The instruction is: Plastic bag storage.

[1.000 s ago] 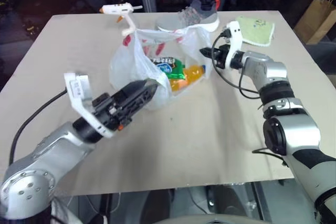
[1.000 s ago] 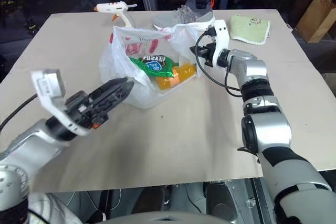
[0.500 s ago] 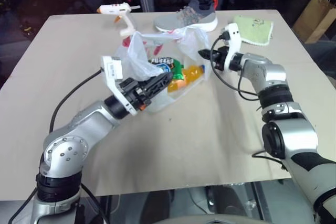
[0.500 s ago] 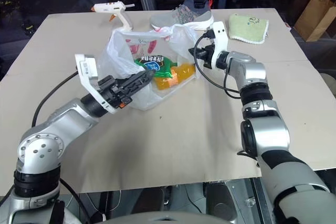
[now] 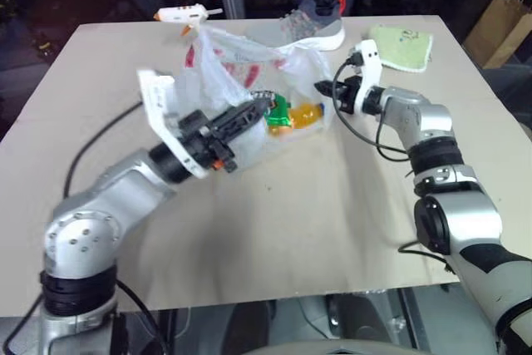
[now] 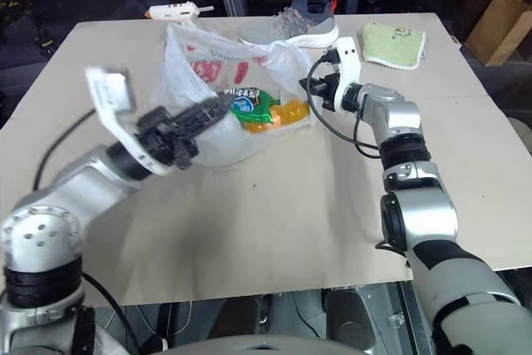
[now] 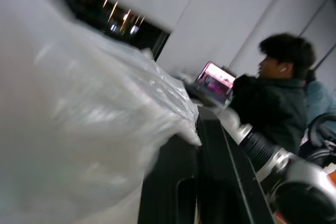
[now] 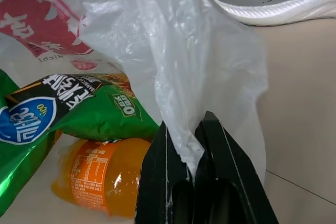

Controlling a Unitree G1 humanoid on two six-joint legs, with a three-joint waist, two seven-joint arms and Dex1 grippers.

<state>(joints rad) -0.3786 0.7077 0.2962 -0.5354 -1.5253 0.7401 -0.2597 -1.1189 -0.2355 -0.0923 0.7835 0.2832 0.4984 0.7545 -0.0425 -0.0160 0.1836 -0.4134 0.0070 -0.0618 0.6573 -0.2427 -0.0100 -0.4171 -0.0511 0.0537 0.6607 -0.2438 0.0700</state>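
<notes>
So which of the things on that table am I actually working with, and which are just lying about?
In the job:
- plastic bag, pinched at its edges by both shut pincers: left pincer, right pincer
- green snack packet and orange bottle, inside the bag

Lying about:
- glue gun
- grey shoe
- green cloth
- brown paper bag, beyond the table

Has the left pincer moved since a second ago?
Yes. The left pincer has risen up the table, away from its near edge, toward the glue gun, now shut on the plastic bag.
</notes>
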